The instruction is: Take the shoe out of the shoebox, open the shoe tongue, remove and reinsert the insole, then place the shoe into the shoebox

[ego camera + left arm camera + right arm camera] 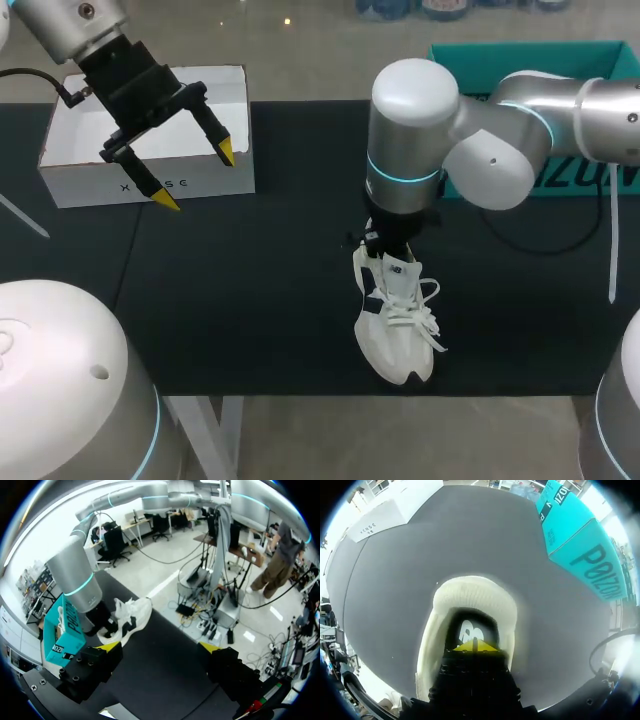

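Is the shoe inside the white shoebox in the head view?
No, the shoe lies on the black mat under the right arm, well apart from the white shoebox.

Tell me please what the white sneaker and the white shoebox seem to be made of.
White sneaker: apparently soft knit or mesh textile, matte, with woven laces and a dark side panel; the exact fabric is unclear. White shoebox: probably cardboard, matte, judging by its thin walls and crisp folded edges.
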`<act>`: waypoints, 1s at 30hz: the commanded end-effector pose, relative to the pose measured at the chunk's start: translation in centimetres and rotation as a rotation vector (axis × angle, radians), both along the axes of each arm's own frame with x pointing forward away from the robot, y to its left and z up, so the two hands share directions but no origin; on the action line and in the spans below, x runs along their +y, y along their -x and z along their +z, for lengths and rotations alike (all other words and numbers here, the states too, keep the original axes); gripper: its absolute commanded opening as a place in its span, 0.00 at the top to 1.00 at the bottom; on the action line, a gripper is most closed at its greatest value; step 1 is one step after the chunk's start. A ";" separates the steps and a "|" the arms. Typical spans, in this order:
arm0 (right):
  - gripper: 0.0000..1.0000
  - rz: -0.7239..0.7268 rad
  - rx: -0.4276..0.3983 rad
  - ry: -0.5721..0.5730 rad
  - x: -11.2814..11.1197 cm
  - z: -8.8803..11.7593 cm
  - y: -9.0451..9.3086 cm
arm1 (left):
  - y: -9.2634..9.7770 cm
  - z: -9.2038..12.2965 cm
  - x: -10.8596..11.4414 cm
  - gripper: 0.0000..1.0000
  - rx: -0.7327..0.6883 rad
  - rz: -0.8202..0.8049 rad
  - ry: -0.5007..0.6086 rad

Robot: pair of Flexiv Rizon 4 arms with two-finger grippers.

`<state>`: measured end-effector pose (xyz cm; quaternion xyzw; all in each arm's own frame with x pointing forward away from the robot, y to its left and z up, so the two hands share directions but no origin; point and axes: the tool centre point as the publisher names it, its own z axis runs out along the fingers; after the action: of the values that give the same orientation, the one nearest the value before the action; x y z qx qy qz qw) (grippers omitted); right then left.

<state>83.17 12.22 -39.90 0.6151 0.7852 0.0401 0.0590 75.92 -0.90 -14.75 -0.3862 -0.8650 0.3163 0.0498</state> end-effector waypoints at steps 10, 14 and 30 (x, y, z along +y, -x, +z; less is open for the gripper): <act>1.00 -0.012 -0.025 -0.007 -1.0 2.9 0.0 | -0.1 0.0 0.0 0.00 0.001 -0.001 -0.003; 1.00 -0.002 -0.029 -0.006 -1.0 4.2 0.6 | -0.1 0.0 0.0 0.00 0.001 -0.001 -0.003; 1.00 0.024 0.034 0.001 0.1 5.1 2.7 | -0.1 0.0 0.0 0.00 0.001 -0.001 -0.003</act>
<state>80.30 12.19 -34.12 0.6071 0.7923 0.0321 0.0515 75.92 -0.90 -14.75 -0.3862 -0.8650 0.3163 0.0498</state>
